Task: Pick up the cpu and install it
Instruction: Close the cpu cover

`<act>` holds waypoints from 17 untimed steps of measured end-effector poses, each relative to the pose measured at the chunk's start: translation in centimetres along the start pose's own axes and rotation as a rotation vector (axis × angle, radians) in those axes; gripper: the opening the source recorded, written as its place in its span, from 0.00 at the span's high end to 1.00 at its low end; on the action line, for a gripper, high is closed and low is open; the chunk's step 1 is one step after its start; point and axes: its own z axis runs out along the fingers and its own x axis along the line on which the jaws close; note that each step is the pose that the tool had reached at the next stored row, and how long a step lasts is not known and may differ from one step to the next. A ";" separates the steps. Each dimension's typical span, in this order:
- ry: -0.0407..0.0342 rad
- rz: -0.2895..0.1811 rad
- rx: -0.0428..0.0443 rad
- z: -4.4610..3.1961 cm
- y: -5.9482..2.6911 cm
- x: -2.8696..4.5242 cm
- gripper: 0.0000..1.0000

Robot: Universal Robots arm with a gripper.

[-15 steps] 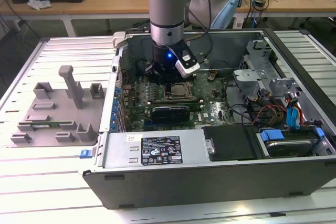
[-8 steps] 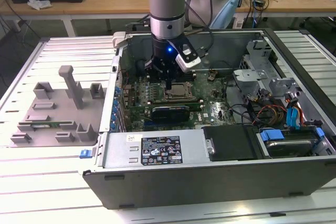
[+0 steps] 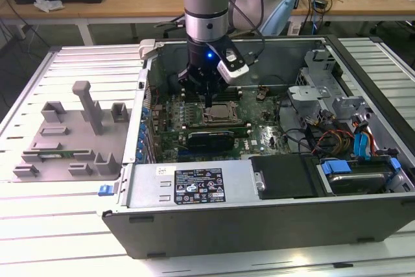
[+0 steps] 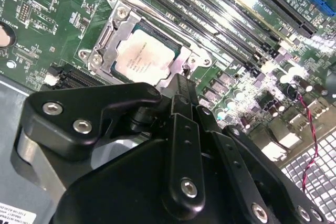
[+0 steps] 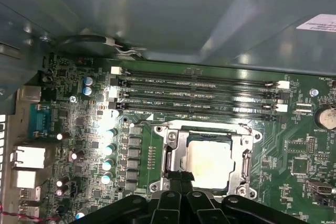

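One cpu (image 5: 209, 162) lies silver top up inside the single socket frame (image 5: 173, 150). My two fingers (image 4: 181, 103) are pressed together, empty, over the frame's edge, hiding one cpu corner.

In both wrist views the gripper (image 4: 181, 80) (image 5: 181, 174) hides a corner of the cpu (image 4: 143, 56) (image 5: 210, 160) and part of its socket frame (image 4: 105, 40) (image 5: 176, 148).
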 end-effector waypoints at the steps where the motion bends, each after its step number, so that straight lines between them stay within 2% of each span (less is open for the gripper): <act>1: 0.0001 0.000 0.0001 -0.01 0.00 0.00 0.89; 4: 0.0003 0.000 0.0004 -0.01 -0.01 -0.16 0.89; 7: 0.0002 0.000 0.0002 0.01 -0.06 -0.85 0.89; 11: 0.0001 0.000 0.0002 0.05 -0.19 -2.63 0.89; 13: 0.0001 0.000 0.0001 -0.04 -0.17 -2.77 0.89; 15: 0.0001 0.000 0.0002 -0.70 -0.15 -2.80 0.89; 17: -0.0001 0.000 -0.0002 -0.85 -0.14 -2.80 0.89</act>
